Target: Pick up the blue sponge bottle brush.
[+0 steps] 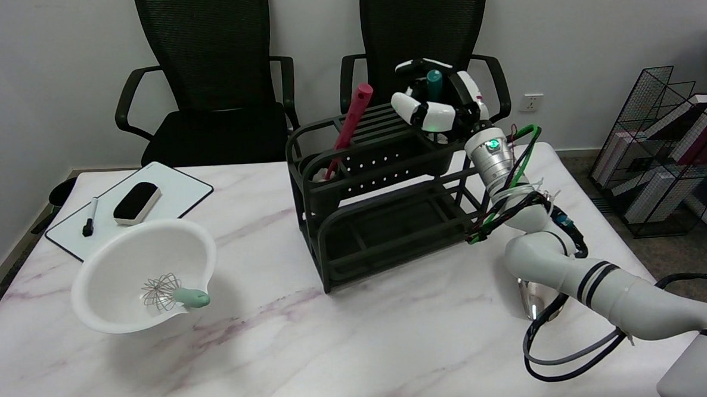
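Observation:
The blue sponge bottle brush (434, 81) stands upright at the right end of the black dish rack (384, 221). Only its teal handle shows; the sponge end is hidden behind the hand and the rack. My right hand (439, 102) is at the rack's top right corner, with its fingers curled around the handle. One finger crosses in front of the handle and another arches over its tip. The right arm (571, 266) reaches in from the lower right.
A red-handled utensil (350, 124) leans in the rack's left end. A white bowl (145, 273) with a whisk (169, 293) sits front left, and behind it lies a whiteboard (180, 191) with an eraser and a marker. Two black chairs stand behind the table. A wire bookshelf (673, 149) is far right.

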Motion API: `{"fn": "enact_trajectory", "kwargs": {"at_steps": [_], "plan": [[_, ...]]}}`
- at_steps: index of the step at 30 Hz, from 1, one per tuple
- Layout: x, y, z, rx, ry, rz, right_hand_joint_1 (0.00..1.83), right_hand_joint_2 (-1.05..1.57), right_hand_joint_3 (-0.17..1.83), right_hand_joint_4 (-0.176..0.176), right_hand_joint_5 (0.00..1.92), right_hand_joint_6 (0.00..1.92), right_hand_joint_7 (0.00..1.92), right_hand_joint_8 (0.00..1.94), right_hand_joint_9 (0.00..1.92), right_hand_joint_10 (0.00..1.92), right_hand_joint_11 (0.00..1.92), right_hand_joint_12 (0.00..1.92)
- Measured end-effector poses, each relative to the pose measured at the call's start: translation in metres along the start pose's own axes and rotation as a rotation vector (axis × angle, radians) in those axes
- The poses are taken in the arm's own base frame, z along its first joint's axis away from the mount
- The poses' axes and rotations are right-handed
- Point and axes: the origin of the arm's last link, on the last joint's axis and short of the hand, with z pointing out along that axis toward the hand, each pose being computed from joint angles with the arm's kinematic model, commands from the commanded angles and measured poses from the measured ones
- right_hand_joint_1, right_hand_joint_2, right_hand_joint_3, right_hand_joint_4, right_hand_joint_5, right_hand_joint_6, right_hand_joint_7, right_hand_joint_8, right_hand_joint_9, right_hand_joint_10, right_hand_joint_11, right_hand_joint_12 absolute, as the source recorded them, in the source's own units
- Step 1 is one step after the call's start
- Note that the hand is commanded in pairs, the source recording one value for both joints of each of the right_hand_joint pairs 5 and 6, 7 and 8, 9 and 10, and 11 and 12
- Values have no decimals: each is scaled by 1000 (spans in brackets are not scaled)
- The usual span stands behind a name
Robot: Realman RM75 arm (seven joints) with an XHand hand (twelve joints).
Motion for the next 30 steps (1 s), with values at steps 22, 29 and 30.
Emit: {"fn": "enact_trajectory", "kwargs": {"at_steps": [22, 29, 30], "plan": [[-5, -4, 9, 11, 12, 20, 1070, 294, 1085, 0, 936, 936, 1314, 1314, 1192, 1192, 1270, 1270], [-8, -8, 17, 24, 19, 28, 1094, 280, 1095, 0, 817, 817, 1175, 1175, 1052, 1052, 1081, 1081], [-8, -8, 18, 26, 20, 29, 1096, 276, 1101, 0, 807, 807, 1149, 1149, 1018, 1018, 1010, 1010]]}}
